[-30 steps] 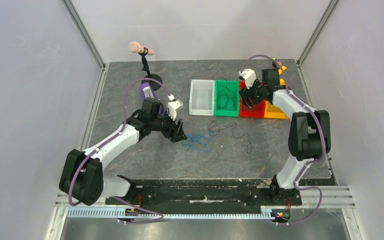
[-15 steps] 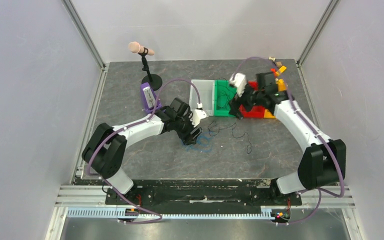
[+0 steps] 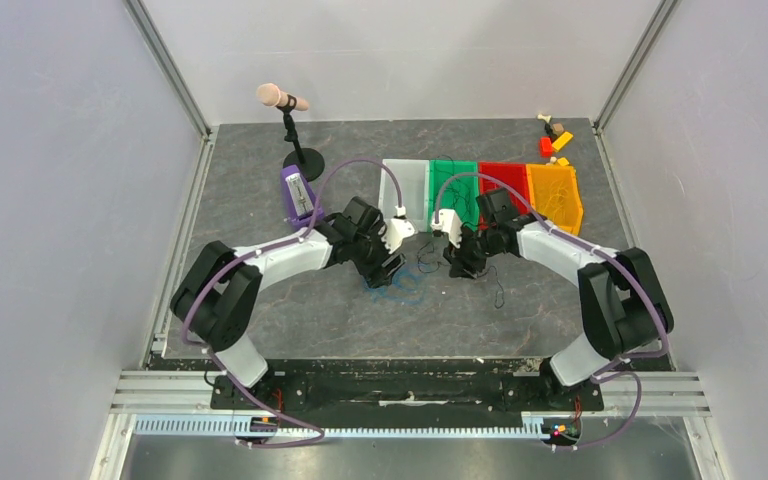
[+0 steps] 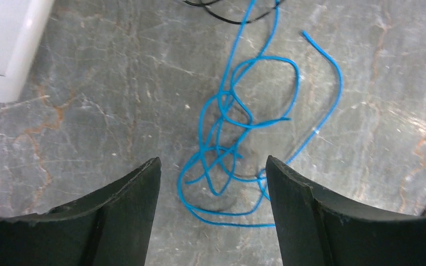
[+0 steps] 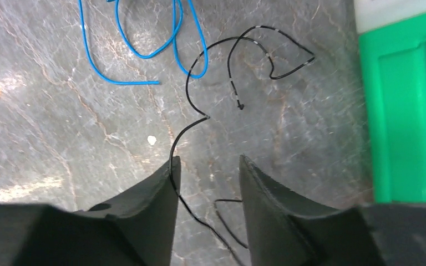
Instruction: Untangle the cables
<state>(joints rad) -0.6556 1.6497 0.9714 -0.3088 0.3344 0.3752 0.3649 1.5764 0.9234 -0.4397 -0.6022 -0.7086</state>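
Observation:
A tangled blue cable (image 4: 238,127) lies on the grey table (image 3: 290,300), seen from above (image 3: 400,285) near the middle. My left gripper (image 4: 212,166) hangs just over its near loops, open, with the fingers (image 4: 138,205) either side of the tangle and nothing gripped. A thin black cable (image 5: 188,83) snakes beside the blue cable (image 5: 144,56) and runs down between my right gripper's (image 5: 206,160) jaws, along the left finger (image 5: 155,205). Those jaws stand apart, not pinching it. From above, the right gripper (image 3: 463,268) sits right of the left gripper (image 3: 392,270), and the black cable (image 3: 497,290) trails right.
White (image 3: 405,190), green (image 3: 455,185), red (image 3: 505,178) and orange (image 3: 555,190) bins stand in a row behind the grippers. The green bin (image 5: 405,111) holds black wire. A microphone stand (image 3: 282,98) and a purple object (image 3: 297,195) are at the back left, small blocks (image 3: 552,135) at the back right.
My right arm swung from over the red bin down and left to the black cable. My left arm moved right over the blue tangle and is still moving.

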